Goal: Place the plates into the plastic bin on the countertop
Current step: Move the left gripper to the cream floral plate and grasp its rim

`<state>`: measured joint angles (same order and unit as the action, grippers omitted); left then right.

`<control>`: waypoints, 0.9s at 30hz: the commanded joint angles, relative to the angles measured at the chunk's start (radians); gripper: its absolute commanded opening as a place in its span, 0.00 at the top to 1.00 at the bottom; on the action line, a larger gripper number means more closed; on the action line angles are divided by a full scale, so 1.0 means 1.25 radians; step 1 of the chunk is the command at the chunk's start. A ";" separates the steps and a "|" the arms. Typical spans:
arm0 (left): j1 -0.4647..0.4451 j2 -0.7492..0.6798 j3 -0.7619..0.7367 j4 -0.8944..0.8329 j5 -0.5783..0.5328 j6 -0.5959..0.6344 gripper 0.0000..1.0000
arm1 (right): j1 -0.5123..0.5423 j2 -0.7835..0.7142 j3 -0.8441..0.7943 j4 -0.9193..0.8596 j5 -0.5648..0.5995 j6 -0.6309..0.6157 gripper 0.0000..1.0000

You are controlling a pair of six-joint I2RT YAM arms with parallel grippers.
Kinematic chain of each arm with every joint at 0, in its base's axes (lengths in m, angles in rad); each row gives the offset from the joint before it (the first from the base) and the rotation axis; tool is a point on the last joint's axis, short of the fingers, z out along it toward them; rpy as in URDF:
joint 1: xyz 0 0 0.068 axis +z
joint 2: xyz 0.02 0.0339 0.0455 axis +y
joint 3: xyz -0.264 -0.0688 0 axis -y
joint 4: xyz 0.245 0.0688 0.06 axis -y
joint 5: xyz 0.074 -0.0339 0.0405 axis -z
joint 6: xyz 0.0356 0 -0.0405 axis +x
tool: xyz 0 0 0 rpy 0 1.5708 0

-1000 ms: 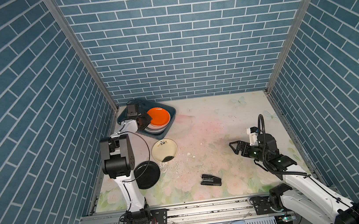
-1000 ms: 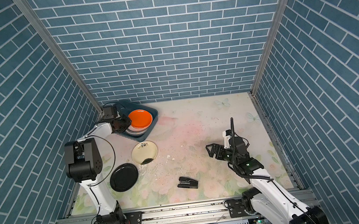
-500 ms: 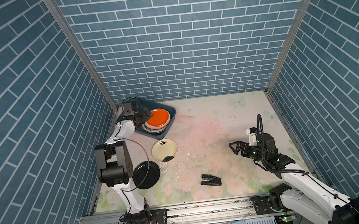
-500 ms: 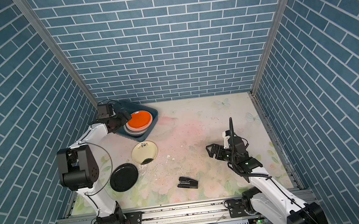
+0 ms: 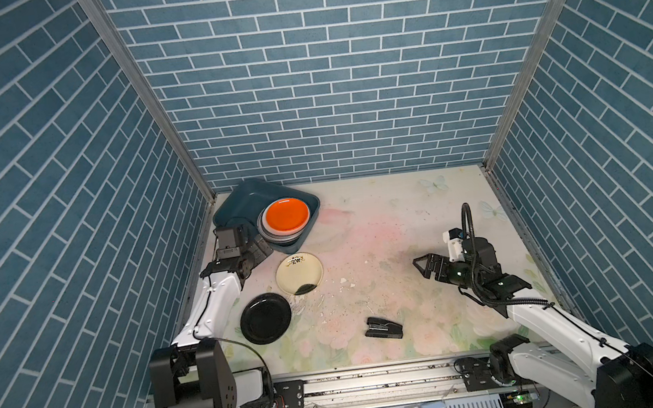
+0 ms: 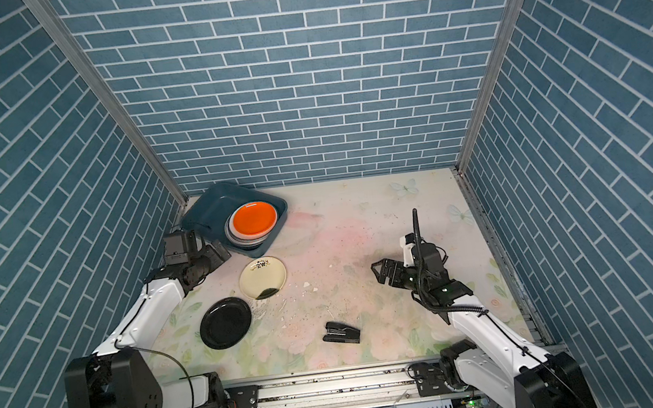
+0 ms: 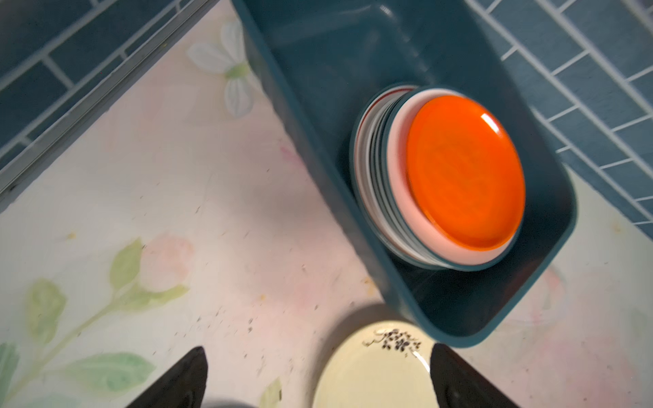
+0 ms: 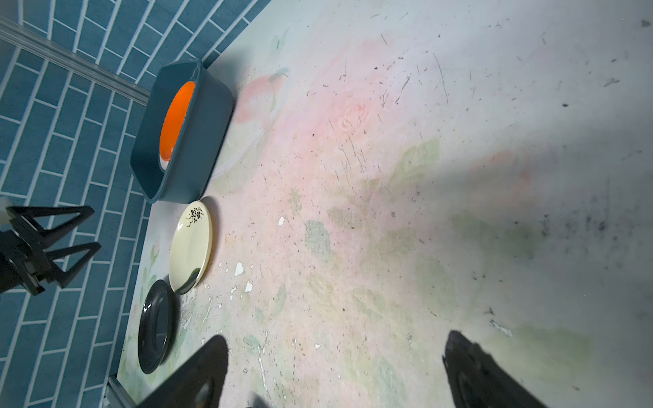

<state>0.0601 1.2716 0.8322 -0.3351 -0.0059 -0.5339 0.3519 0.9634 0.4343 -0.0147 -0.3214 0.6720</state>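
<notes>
Plates [image 5: 285, 222] are sitting stacked in the plastic bin [image 5: 233, 207] at the desk [image 5: 382, 228]'s far-left corner; cream plate [image 5: 298, 274] and black plate [image 5: 265, 318] are lying outside. Left claw [image 7: 318, 353] and right claw [image 8: 337, 337] are gaping wide, empty.

In both top views the countertop [image 5: 381, 224] lies bare across its middle and upper right, a wide lane between the right gripper [image 5: 420, 269] and the plastic bin [image 5: 239, 206] in the upper left corner. A stack of plates [image 5: 268, 231] topped by the orange plate [image 5: 287, 213] fills the bin's right half; its left half is free. Below the bin the left gripper [image 5: 263, 250], the cream plate [image 5: 298, 274] and the black plate [image 5: 265, 318] crowd the left edge, and a black stapler [image 5: 384, 328] lies at lower centre.
</notes>
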 commanded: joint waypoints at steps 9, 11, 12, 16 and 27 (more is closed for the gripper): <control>0.010 -0.086 -0.129 -0.004 0.183 0.005 0.00 | -0.008 0.021 0.026 0.015 -0.028 -0.026 0.04; 0.010 -0.079 -0.144 0.024 0.212 0.004 0.00 | -0.007 0.018 0.024 0.016 -0.028 -0.025 0.04; 0.010 -0.069 -0.149 0.041 0.227 0.005 0.00 | -0.010 0.015 0.024 0.014 -0.028 -0.024 0.04; 0.010 -0.015 -0.162 0.091 0.268 -0.009 0.05 | -0.009 0.004 0.029 -0.001 -0.029 -0.023 0.04; 0.010 0.099 -0.172 0.204 0.335 -0.033 0.24 | -0.009 -0.018 0.031 0.016 -0.119 -0.013 0.05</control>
<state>0.0669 1.3670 0.6144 -0.1150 0.3866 -0.5735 0.3443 0.9550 0.4526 -0.0143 -0.4202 0.6724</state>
